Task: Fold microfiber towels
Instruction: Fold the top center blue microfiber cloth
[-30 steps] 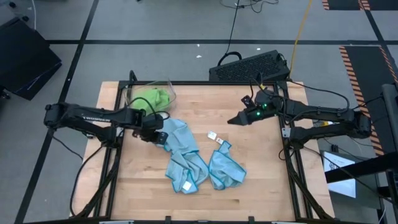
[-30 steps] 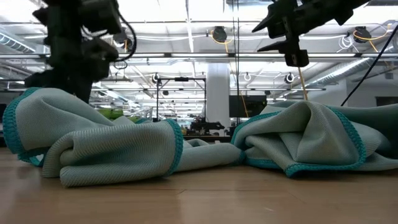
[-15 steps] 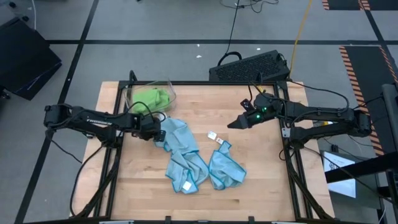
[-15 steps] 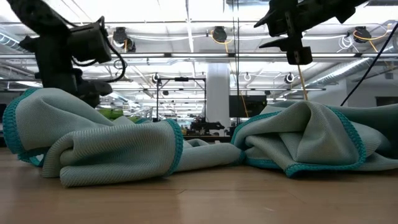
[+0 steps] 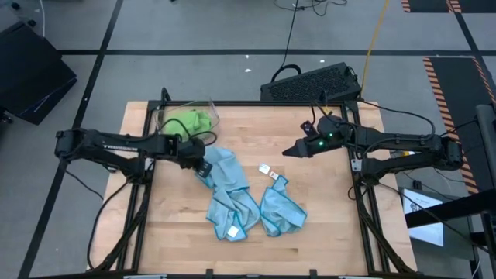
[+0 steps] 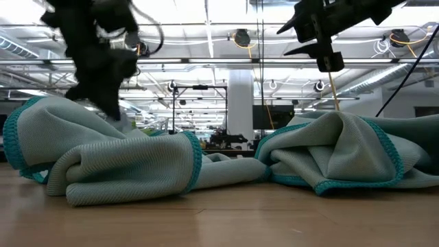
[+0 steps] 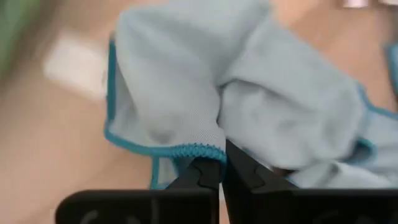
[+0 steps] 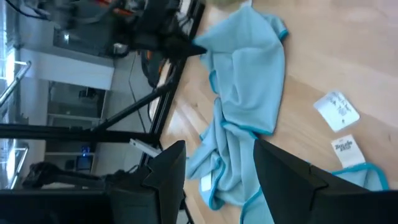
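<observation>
Three crumpled light blue towels lie on the wooden table: two overlapping left of centre and a smaller heap (image 5: 280, 211) to their right. My left gripper (image 5: 204, 168) is at the rear towel's far left end, shut on its teal-hemmed edge (image 7: 198, 152). Lime green towels (image 5: 191, 122) sit in a clear plastic bin (image 5: 208, 105) at the far left. My right gripper (image 5: 287, 152) hangs open above the table, right of centre, with nothing between its fingers (image 8: 177, 155). My left gripper pinches the rear towel's teal hem (image 7: 198, 152) between its two fingertips (image 7: 239, 171), at the towel's far left end. The fingers slant down from the table's left side. One layer or several, I cannot tell. The towel lies slack on the table.
Two small white tags (image 5: 265, 168) (image 5: 273, 177) lie on the wood between the towels and my right gripper. A black keyboard-like object (image 5: 310, 84) sits beyond the far edge. The nearest strip of the table and its right side show bare wood.
My left gripper has shifted a little, tipped and rolled at the wrist, then closed on the rear towel's left end. The towels lie as before.
</observation>
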